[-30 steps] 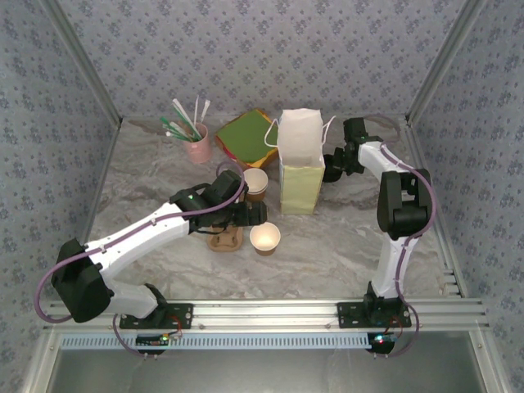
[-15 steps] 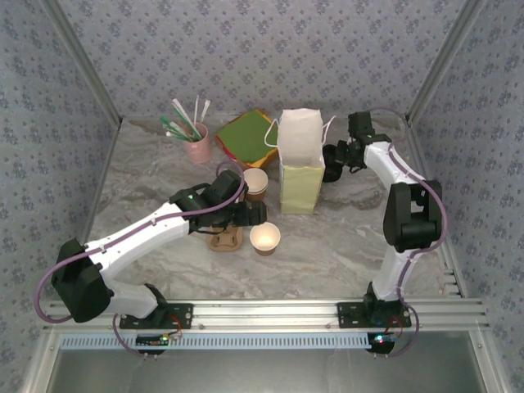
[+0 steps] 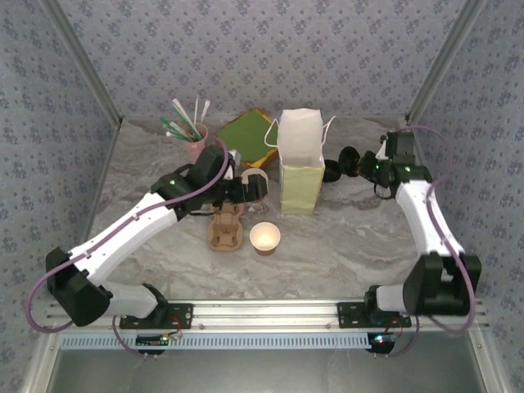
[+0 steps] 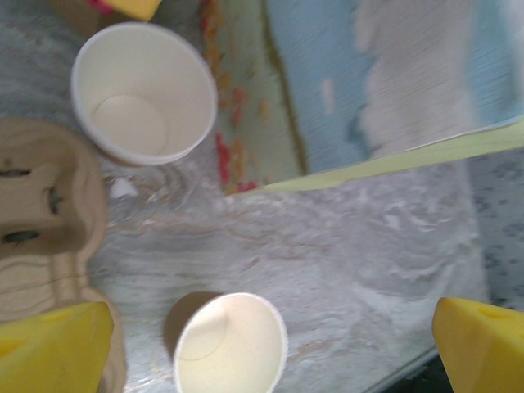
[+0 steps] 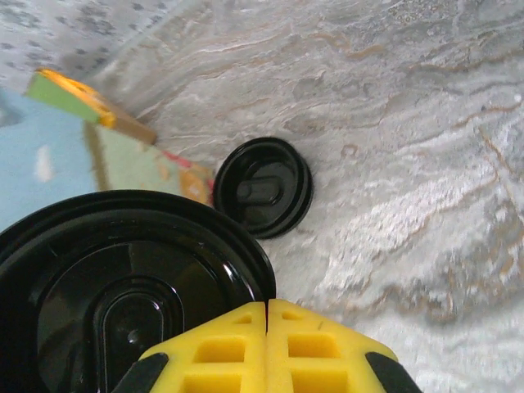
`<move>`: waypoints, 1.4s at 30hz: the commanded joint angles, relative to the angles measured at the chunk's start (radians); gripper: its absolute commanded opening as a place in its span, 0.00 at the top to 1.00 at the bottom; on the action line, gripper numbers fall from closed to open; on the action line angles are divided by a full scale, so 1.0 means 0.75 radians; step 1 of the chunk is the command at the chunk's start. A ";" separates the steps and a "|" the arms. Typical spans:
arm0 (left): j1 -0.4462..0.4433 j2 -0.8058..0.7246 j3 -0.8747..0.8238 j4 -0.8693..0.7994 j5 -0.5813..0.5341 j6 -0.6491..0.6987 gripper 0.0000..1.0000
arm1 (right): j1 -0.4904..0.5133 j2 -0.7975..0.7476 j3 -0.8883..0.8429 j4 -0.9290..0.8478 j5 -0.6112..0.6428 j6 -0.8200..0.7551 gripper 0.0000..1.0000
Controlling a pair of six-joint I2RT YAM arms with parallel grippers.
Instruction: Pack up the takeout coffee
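Two yellow fingers of the right gripper [image 5: 266, 344] are pressed together over the rim of a black lid [image 5: 123, 278], pinching it above the marble tabletop [image 5: 426, 123] (whether anything hangs beneath the lid cannot be told from the wrist camera). Just beyond it a second black lid [image 5: 264, 187] lies flat on the marble, near the foot of the paper bag [image 3: 300, 176]. From above, the held lid sits to the right of the bag, which stands upright with its mouth open and its white lining showing.

On the bag's other side the left gripper [image 3: 252, 187] is spread wide, one yellow fingertip in each lower corner of its wrist view. An open paper cup [image 4: 229, 348], white inside, stands low between those fingertips. Another open cup [image 4: 143, 90] stands farther on, nearer the bag, and both are just beside the cardboard carrier [image 4: 41, 221]. The cups and the lids are well apart, with the bag between them.

A pink holder of utensils [image 3: 196, 146] and a green-and-orange stack [image 3: 248, 135] sit at the back.
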 commanded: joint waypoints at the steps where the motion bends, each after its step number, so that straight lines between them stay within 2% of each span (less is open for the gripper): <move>1: 0.034 -0.030 0.102 0.060 0.176 0.025 0.00 | -0.007 -0.204 -0.091 -0.041 -0.108 0.129 1.00; 5: 0.045 -0.030 0.194 0.083 0.271 0.037 0.00 | -0.005 -0.448 -0.154 -0.035 -0.211 0.263 1.00; 10: 0.053 -0.034 0.245 0.167 0.418 -0.014 0.00 | 0.048 -0.635 -0.174 0.025 -0.271 0.444 1.00; 14: 0.053 -0.029 0.278 0.233 0.543 -0.072 0.01 | 0.172 -0.692 -0.152 0.114 -0.251 0.567 1.00; 18: 0.056 -0.031 0.304 0.285 0.600 -0.110 0.03 | 0.337 -0.666 -0.144 0.250 -0.199 0.648 1.00; 20: 0.055 -0.021 0.314 0.299 0.601 -0.115 0.04 | 0.431 -0.625 -0.100 0.219 -0.111 0.626 1.00; 23: 0.055 0.013 0.313 0.293 0.607 -0.107 0.03 | 0.491 -0.564 -0.075 0.166 -0.033 0.584 1.00; 33: 0.081 0.015 0.177 0.235 0.510 -0.050 0.02 | 0.480 -0.485 -0.206 0.115 0.013 0.470 0.99; 38: 0.091 0.000 0.164 0.173 0.444 -0.001 0.00 | 0.512 -0.473 -0.214 -0.062 0.061 0.372 0.87; 40: 0.095 -0.018 0.141 0.158 0.421 0.011 0.00 | 0.544 -0.468 -0.231 -0.128 0.128 0.362 0.84; 42: 0.096 -0.036 0.121 0.128 0.392 0.028 0.00 | 0.609 -0.465 -0.267 -0.207 0.217 0.362 0.75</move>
